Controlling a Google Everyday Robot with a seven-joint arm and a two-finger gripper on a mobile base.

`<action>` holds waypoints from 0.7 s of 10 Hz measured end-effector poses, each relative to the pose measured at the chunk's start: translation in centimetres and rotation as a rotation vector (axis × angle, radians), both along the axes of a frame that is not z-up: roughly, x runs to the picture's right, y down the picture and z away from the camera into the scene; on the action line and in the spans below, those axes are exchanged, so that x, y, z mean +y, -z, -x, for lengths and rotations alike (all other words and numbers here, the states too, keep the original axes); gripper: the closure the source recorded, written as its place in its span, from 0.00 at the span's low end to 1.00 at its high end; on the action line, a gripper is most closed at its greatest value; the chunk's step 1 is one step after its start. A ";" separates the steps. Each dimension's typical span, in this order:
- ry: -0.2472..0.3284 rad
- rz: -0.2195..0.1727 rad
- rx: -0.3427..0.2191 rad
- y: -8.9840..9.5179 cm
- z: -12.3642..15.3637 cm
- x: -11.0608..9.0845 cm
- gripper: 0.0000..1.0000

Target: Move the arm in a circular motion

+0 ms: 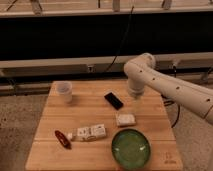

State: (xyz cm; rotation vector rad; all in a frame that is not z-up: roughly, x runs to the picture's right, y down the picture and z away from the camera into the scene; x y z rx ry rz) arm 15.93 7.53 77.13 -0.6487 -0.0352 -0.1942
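The white glossy arm (170, 86) with small dark dots reaches in from the right edge, bends at a bulbous joint (142, 64) near the table's back right, and points down. Its slim pale tip, the gripper (137, 101), hangs well above the wooden table (45, 155), to the right of a black phone (114, 100) and behind a small white packet (126, 119). It holds nothing that I can see.
On the table: a white cup (64, 91) at the back left, a red-brown object (62, 139) at the front left, a white boxy item (91, 132) at mid front, a green bowl (131, 148) at the front right. A dark wall with rails stands behind.
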 end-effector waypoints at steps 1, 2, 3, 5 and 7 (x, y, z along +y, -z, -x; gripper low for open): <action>-0.001 0.001 0.001 -0.1 -0.2 0.0 0.20; -0.001 0.002 0.002 -0.1 -0.6 0.0 0.20; 0.001 0.005 0.003 -0.2 -0.7 0.1 0.20; 0.008 0.010 -0.001 -0.2 -0.3 0.3 0.20; 0.025 0.011 -0.013 -0.1 -0.1 0.4 0.20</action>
